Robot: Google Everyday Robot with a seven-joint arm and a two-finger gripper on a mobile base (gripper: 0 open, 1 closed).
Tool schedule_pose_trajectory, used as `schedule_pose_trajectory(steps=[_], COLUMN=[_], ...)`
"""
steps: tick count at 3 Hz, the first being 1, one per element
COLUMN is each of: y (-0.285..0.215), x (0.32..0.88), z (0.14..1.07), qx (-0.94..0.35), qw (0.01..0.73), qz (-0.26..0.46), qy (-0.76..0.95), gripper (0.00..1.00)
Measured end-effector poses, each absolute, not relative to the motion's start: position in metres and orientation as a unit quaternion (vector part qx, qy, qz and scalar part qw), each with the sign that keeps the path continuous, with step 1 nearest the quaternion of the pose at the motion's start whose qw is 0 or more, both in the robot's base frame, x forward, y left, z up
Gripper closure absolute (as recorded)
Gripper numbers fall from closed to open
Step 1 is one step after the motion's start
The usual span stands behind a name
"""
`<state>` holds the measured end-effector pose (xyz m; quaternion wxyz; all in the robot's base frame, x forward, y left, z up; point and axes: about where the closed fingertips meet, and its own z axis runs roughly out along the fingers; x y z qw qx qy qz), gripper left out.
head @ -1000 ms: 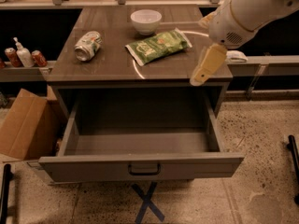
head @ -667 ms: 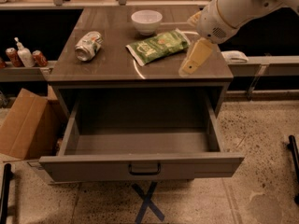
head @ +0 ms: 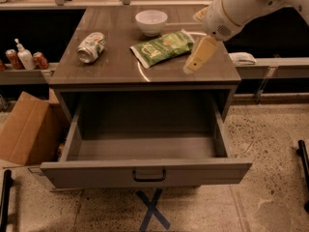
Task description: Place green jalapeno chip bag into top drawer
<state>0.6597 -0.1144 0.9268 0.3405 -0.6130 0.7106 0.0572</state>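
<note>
One green jalapeno chip bag lies flat on the table, its long side running slantwise, and everything else is placed from it. Just past the bag's right end hangs the gripper, tan and pointing down and leftward from the white arm. Whether its jaws are parted or closed cannot be told from this angle, and no contact with the bag shows. Behind the bag stands a white bowl. Left of the bag, well apart, a crushed can rests on its side. Below and in front of the bag the top drawer is pulled fully out, its dark handle centred on the front panel. Far down to the bag's left sits a cardboard box on the floor.
</note>
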Motion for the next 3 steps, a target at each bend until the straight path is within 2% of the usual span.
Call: schedule_pose_trajectory(steps=[2, 3], y=[-0.125, -0.125], x=[0.74, 0.74], z=[0.915, 0.915], qx=[-0.57, -0.57], qw=[0.409, 0.409], qz=[0.07, 0.07], qy=[0.709, 0.709], gripper=[0.0, 0.0])
